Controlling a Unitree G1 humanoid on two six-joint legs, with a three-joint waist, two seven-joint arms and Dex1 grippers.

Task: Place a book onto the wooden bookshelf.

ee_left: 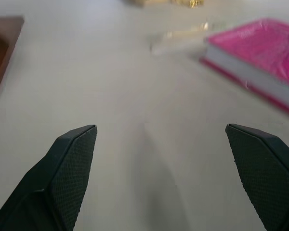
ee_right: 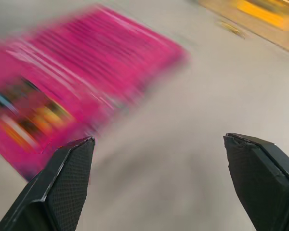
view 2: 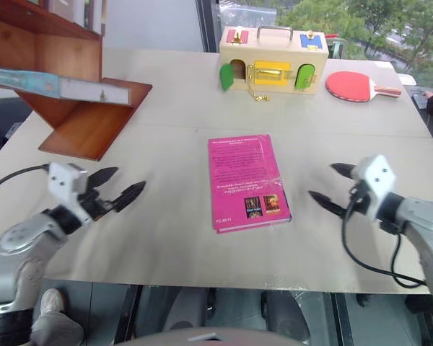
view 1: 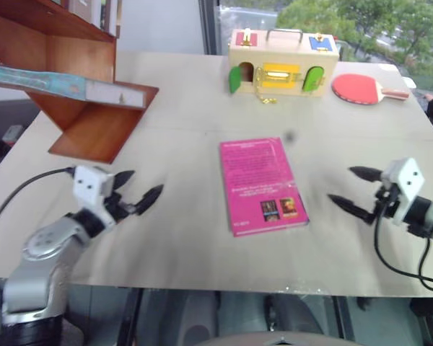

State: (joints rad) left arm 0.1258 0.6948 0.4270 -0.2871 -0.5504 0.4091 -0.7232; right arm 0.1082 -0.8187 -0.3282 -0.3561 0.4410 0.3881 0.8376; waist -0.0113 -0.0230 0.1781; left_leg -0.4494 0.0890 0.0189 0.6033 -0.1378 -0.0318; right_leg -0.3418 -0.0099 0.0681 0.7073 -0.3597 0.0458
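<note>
- The large thin teal-green paperback book [view 1: 54, 81] is seen lying flat across a tilted board of the reddish-brown wooden bookshelf [view 1: 94, 126] at the far left of the pale table [view 1: 187, 267], its white page edges pointing right and overhanging the board's end.
- The left gripper [view 1: 138, 189] is held low over the near left of the table, its two black fingers spread and empty, well apart from the shelf.
- The right gripper [view 1: 357, 191] is held over the near right, its fingers likewise spread wide with nothing between them.
- The placing is judged not yet done, with closing in on the magenta-pink book as the step in hand.
- Both grippers are best kept low and brought in to the smaller magenta-pink book [view 1: 262, 185] lying flat at the table's middle, so that it can be taken.
- The shelf should be left untouched for now: a brush against the overhanging end could slide the teal book off its sloping board.
- The pale wooden box with coloured doors [view 1: 283, 66] and the red table-tennis paddle [view 1: 362, 89] at the far side need no attention.
</note>
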